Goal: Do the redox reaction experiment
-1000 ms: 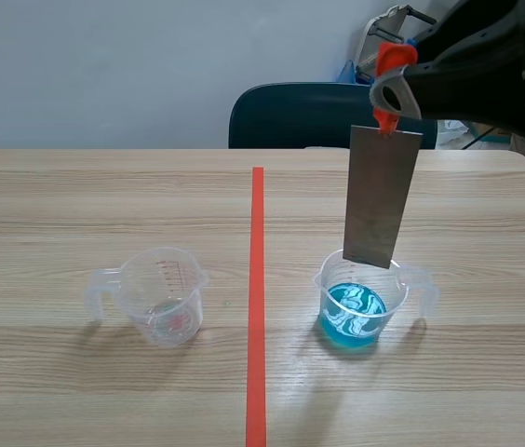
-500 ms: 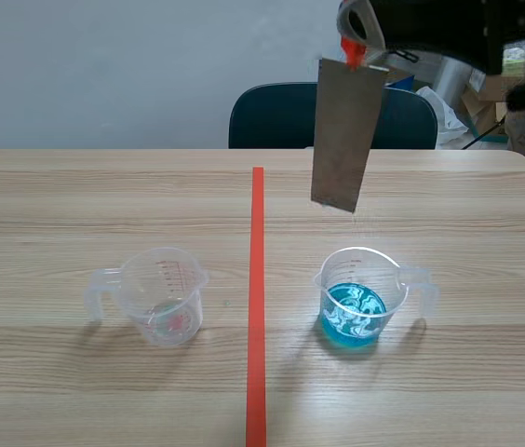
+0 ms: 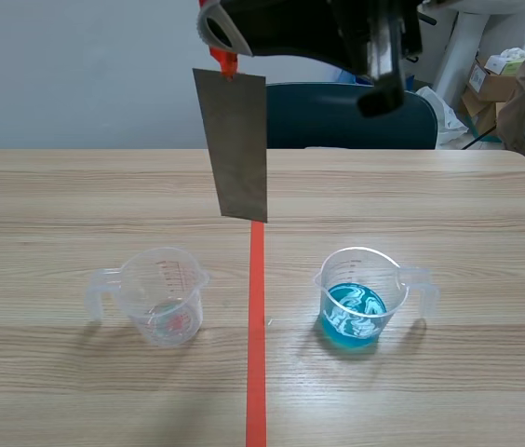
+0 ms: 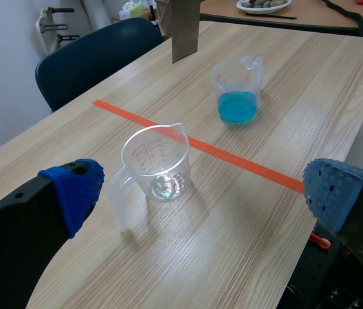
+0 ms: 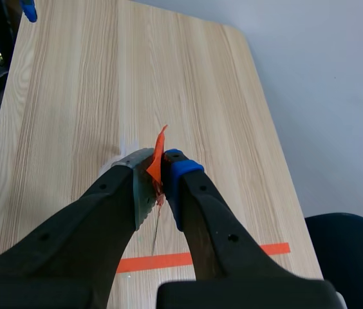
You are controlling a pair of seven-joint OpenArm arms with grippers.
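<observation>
Right pincer is seen at upper centre of the scene view, arm laid across the top of the frame from the right. It is clamped on an orange tab fixed to the top edge of the metal plate

Plate is hung directly below the pincer, slightly tilted, lower end toward frame right. Lower edge is seen over the far end of the orange-red tape line, at frame centre. Plate is held clear of both cups and between them left to right

In the right wrist view the tab is pinched between the grey pad and the blue pad. The plate is seen edge-on only, as a thin line under the pincer

Plate: flat rectangular sheet, dull grey metal, matte finish, straight edges

Empty cup: clear plastic measuring cup with printed scale, handle and pour lip. It is placed lower left of the tape line

Second cup: same type, part filled with blue liquid, placed lower right of the tape line

Left pincer is spread wide with nothing gripped, blue dotted pads either side. The empty cup is located just ahead of it and between the fingers, with the blue cup and plate farther ahead

Counter: light wood-grain laminate. A dark blue chair is seen behind its far edge
</observation>
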